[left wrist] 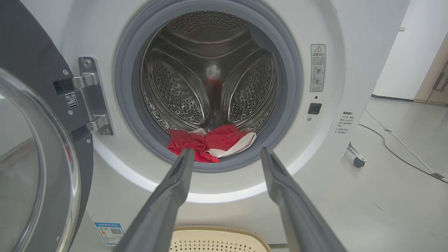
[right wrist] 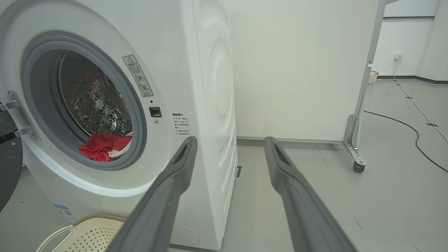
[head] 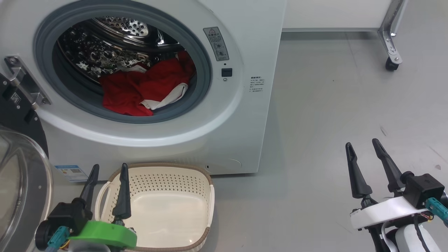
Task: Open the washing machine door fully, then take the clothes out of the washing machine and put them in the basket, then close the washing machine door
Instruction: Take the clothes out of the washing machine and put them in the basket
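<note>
The white washing machine [head: 245, 115] stands with its round door [head: 21, 182] swung open to the left, glass bowl facing me. Red clothes [head: 147, 89] with white trim lie at the bottom of the steel drum, also seen as the clothes [left wrist: 210, 141] and the clothes [right wrist: 101, 147]. The cream basket [head: 206, 185] sits empty on the floor under the opening. My left gripper [head: 106, 171] is open above the basket's left side, well below the drum. My right gripper [head: 364, 147] is open over bare floor right of the machine. Both hold nothing.
A white panel on a metal leg with a caster [head: 391, 64] stands at the back right. A cable [right wrist: 409, 127] runs across the grey floor to the right. The open door takes up the space at my left.
</note>
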Robot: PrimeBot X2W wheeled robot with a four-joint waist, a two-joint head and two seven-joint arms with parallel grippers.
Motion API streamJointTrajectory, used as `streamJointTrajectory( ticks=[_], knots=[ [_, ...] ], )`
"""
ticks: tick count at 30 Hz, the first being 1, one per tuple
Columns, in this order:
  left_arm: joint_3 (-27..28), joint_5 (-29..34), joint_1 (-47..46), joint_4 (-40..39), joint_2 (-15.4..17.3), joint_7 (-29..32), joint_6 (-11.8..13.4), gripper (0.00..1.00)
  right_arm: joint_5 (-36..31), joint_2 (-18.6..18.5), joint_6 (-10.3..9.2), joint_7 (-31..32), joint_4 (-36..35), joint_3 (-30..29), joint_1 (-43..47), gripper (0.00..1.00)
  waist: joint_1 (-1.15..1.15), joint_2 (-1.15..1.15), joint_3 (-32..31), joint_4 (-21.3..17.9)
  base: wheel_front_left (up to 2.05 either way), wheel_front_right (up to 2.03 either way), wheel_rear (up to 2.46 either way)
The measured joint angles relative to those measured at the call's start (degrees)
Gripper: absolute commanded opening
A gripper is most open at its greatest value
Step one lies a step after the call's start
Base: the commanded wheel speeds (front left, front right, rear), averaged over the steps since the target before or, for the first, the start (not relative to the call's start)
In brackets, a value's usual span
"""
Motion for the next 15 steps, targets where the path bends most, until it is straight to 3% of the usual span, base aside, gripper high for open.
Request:
streamJointTrajectory(
  ticks=[15],
  knots=[
    [-0.10, 0.10, 0.03, -0.16, -0.01, 0.00, 0.00, 1.00, 0.00, 0.29, 0.04, 0.00, -0.02, -0.48, 0.01, 1.00, 0.00, 0.00, 0.83, -0.22, 0.35, -0.35, 0.00]
  ],
)
